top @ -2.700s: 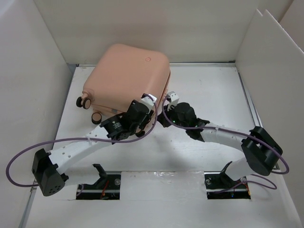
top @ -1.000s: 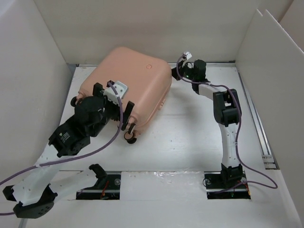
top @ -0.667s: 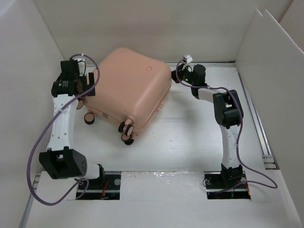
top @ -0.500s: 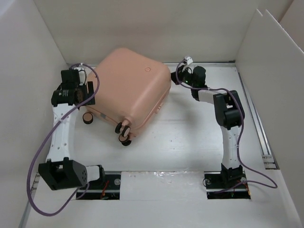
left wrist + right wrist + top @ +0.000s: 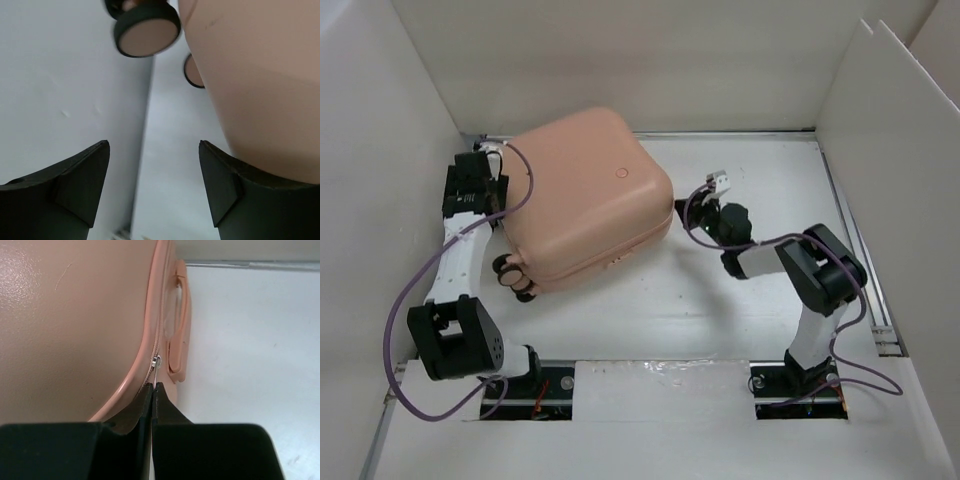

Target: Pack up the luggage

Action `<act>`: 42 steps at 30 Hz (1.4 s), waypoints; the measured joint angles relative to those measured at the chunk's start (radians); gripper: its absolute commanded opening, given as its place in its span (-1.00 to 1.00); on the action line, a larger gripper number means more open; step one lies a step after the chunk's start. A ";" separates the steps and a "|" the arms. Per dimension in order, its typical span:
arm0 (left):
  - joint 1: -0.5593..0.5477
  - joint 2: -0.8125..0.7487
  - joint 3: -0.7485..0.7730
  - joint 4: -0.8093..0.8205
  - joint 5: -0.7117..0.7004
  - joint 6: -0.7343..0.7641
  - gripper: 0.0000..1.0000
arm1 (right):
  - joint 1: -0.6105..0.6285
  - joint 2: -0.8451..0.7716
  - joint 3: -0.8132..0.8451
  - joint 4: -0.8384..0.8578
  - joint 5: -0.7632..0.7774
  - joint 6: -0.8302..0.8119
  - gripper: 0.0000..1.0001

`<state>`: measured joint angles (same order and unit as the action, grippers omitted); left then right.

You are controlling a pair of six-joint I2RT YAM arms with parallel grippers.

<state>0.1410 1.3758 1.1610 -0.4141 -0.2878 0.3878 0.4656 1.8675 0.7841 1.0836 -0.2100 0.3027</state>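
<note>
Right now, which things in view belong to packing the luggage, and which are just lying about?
Part of the job:
luggage, closed
zipper pull
right pincer, shut, tips at that pull
left pincer, open, beside the wheels

Not part of it:
white table
white walls

Luggage (image 5: 588,195): salmon-pink shell with a small round badge on it. Wheels (image 5: 146,31): black rims, pink hubs. Zipper pull (image 5: 157,361): silver. Surface (image 5: 720,310): white. Walls (image 5: 380,120): off-white. Arms (image 5: 460,262): white links, black joints. Cables (image 5: 387,345): purple. Left tool (image 5: 152,155) and right tool (image 5: 152,389): both black.
</note>
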 measured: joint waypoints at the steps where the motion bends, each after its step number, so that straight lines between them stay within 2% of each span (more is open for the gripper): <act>1: -0.009 0.023 0.019 0.051 -0.016 0.041 0.43 | 0.039 -0.028 -0.051 0.026 0.060 0.011 -1.00; 6: -0.069 0.113 0.109 0.253 -0.051 0.358 0.45 | 0.269 -0.157 -0.230 0.051 0.327 0.044 -1.00; 8: -0.119 0.126 0.134 0.347 0.020 0.391 0.45 | 0.373 -0.217 -0.264 -0.008 0.374 0.043 -1.00; 11: -0.278 0.145 0.145 0.411 0.192 0.399 0.48 | 0.520 -0.270 -0.265 -0.087 0.296 0.046 -1.00; 13: -0.388 0.160 0.185 0.385 0.315 0.401 0.48 | 0.596 -0.269 -0.236 -0.099 0.211 0.051 -1.00; 14: -0.407 0.158 0.190 0.370 0.338 0.401 0.48 | 0.617 -0.261 -0.211 -0.118 0.177 0.051 -1.00; 20: -0.567 0.042 0.167 0.190 0.402 0.381 0.53 | 0.636 -0.260 -0.206 -0.155 0.074 0.063 -1.00; 27: -0.627 -0.100 0.106 0.025 0.310 0.346 0.59 | 0.628 -0.260 -0.197 -0.187 0.085 0.065 -1.00; 31: -0.706 -0.238 -0.017 0.044 0.255 0.362 0.59 | 0.628 -0.288 -0.175 -0.270 0.116 0.072 -1.00; 34: -0.747 -0.327 -0.113 0.050 0.276 0.364 0.59 | 0.627 -0.312 -0.151 -0.338 0.140 0.080 -1.00; 39: -0.784 -0.364 -0.246 0.084 0.363 0.364 0.59 | 0.609 -0.325 -0.104 -0.438 0.156 0.095 -1.00; 42: -0.785 -0.385 -0.282 0.141 0.360 0.381 0.59 | 0.576 -0.327 -0.090 -0.467 0.150 0.102 -1.00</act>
<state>-0.6437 0.9913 0.8791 -0.2733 0.0723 0.7689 1.0416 1.5402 0.6937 0.6163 -0.0605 0.4046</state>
